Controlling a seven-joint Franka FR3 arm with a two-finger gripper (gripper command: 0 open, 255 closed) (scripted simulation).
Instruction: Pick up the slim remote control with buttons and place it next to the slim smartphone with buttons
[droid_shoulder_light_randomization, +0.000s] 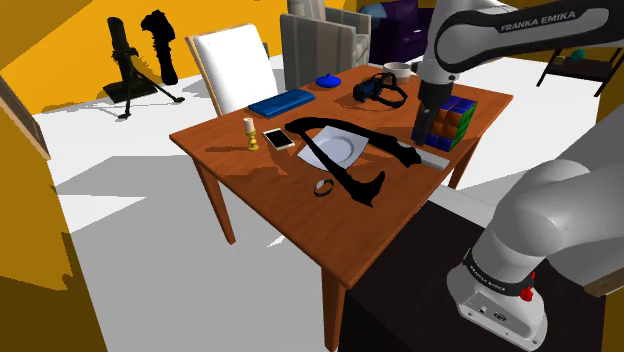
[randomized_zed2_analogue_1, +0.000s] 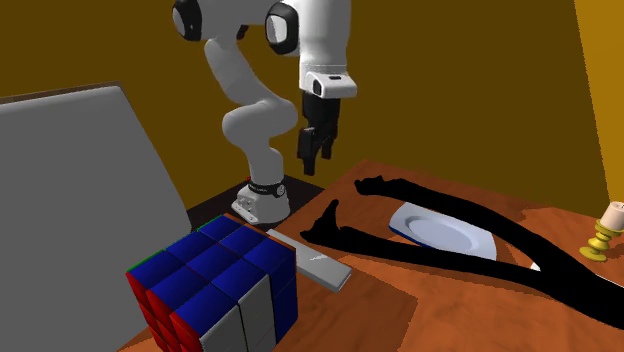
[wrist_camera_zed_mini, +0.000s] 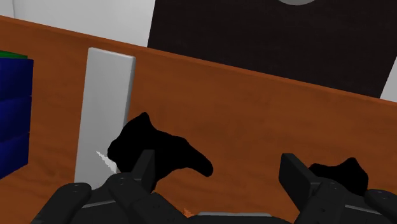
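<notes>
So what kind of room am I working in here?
Most likely a living or dining room in a house, though that is a guess: a wooden table with a plate on it, a white chair at its far side, and a grey armchair behind.

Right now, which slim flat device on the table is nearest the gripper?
The grey remote beside the colour cube, just off the gripper; the white phone lies far off by the candlestick.
</notes>
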